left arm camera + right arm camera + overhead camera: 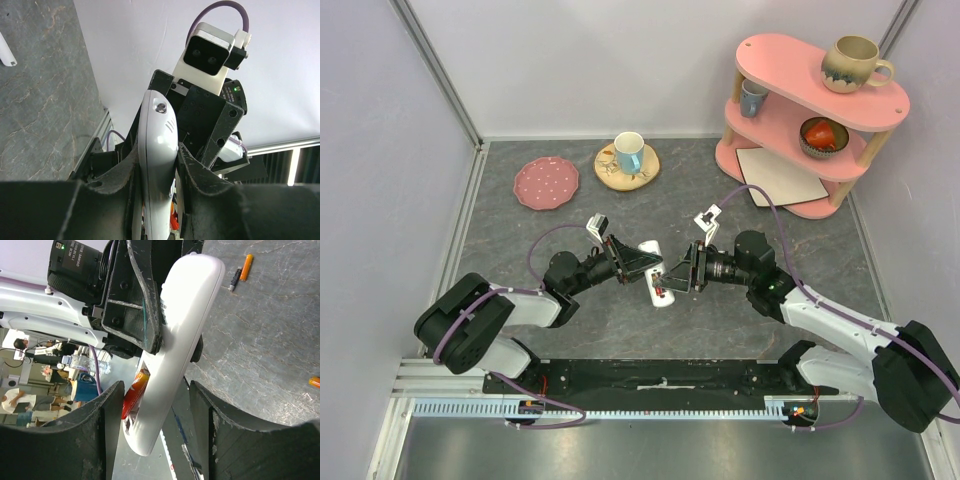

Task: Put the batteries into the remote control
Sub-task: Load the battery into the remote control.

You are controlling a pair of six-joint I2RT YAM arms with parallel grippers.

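Above the middle of the grey table (520,250), between the two arms, the remote control (661,292) hangs in the air. It is pinched by the left claw (650,266) and met from the opposite side by the right claw (673,274). From the left wrist, the remote control stands on edge and runs away from the camera, with a small round dot and a few slots near its far end. The left claw's fingers (125,165) press against both of its long sides, clamped tight on it. From the right wrist, the remote control slants from upper right to lower left with its open recess turned to the left. A red-orange battery (135,392) lies in that recess near the lower end. The right claw is spread. One finger (95,435) is on the battery side and the other on the far side, so the remote's lower end sits between them. Narrow gaps show lower down, but whether either pad touches the slab or the battery cannot be told. The right claw grips nothing. On the table beyond, two orange batteries lie loose, both well apart from the remote control. One (246,267) lies just beside a small dark stick (234,280), and the other (314,382) is cut by the picture's right edge.
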